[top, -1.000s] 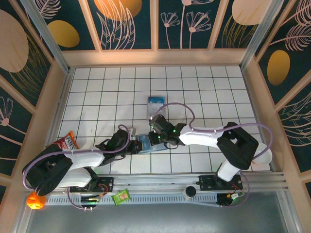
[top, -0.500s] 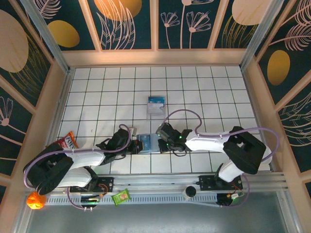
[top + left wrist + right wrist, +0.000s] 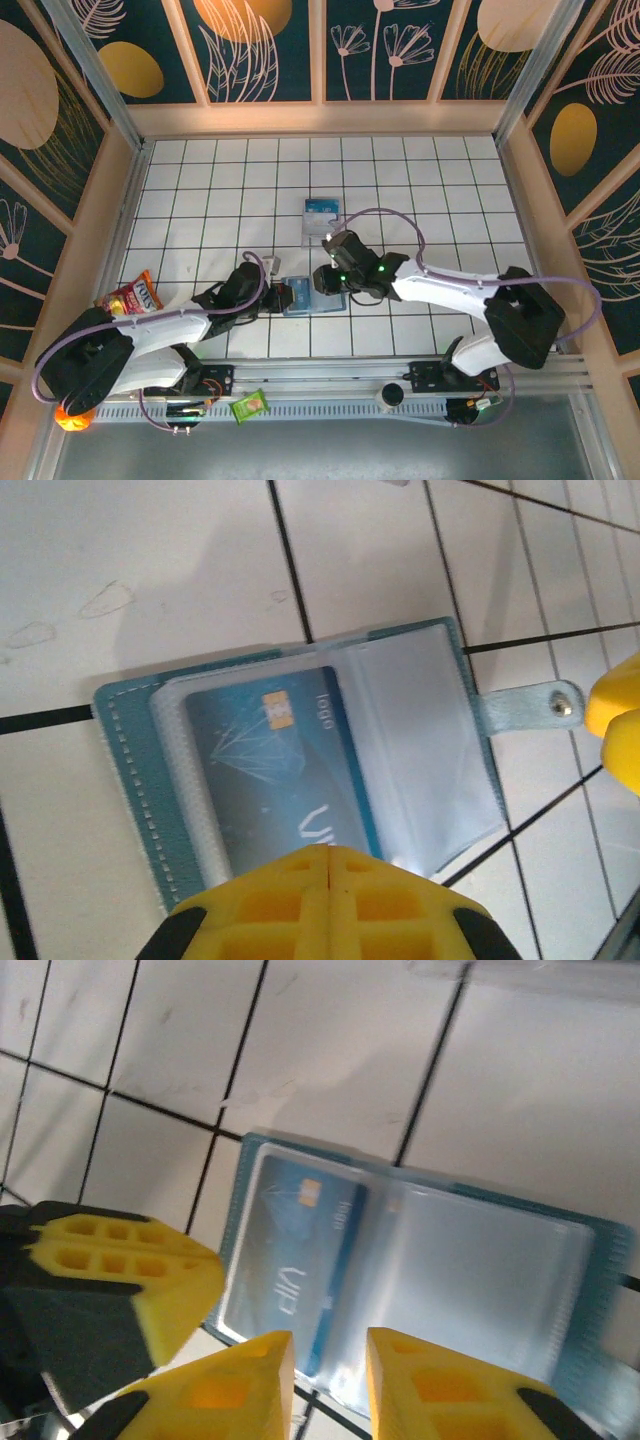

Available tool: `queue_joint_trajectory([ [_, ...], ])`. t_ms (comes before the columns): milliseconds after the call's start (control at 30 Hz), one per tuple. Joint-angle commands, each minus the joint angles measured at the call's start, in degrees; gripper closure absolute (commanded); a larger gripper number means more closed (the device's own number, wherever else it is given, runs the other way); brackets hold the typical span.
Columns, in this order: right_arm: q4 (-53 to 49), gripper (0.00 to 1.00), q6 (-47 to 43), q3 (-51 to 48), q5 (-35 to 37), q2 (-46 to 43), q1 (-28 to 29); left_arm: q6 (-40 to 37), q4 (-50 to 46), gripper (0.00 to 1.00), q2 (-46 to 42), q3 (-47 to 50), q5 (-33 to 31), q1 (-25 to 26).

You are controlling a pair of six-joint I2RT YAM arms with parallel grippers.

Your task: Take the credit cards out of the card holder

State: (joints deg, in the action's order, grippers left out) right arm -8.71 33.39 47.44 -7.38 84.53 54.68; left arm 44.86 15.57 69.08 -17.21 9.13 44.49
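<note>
Left wrist: left pincer point(image 3: 325, 858) together atop card holder point(image 3: 125, 770) edge; right pincer point(image 3: 328, 1348) slightly apart.

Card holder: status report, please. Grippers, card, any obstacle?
Left gripper shut, at card holder edge. Right gripper open, over the holder. Blue card not yet out; holder lies open. Clear case farther back, apart.

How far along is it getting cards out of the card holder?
Done: the card holder lies open on the tiles. In hand: the left gripper, shut, rests at its edge; the right gripper, open, hovers by the blue card. Left: pulling that card out.
</note>
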Motion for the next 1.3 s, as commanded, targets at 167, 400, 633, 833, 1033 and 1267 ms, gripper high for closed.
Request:
queue_joint_trajectory([
  [167,6.81,0.69,0.38,3.16,-9.83,8.76,-0.09,-1.71,-2.32,1.0,4.24,-1.83,-2.89,0.06],
  [400,9.27,0.69,2.05,3.27,-10.38,11.74,-0.53,-1.31,-1.66,1.0,4.73,-1.02,-2.65,0.07],
  [633,9.42,0.7,3.09,3.0,-9.0,13.11,-0.89,-0.99,-1.44,1.0,3.75,-0.18,-2.65,0.11],
  [833,9.34,0.71,4.03,3.04,-8.33,14.63,-0.91,-1.05,-1.39,1.0,3.78,-0.12,-2.61,0.06],
  [1033,8.98,0.72,4.56,2.48,-7.3,14.7,-0.99,-1.09,-1.08,1.0,3.95,0.15,-2.56,0.07],
  [1267,6.88,0.72,5.23,2.22,-3.9,14.09,-0.47,-1.07,-0.91,1.0,4.14,0.29,-2.52,0.02],
])
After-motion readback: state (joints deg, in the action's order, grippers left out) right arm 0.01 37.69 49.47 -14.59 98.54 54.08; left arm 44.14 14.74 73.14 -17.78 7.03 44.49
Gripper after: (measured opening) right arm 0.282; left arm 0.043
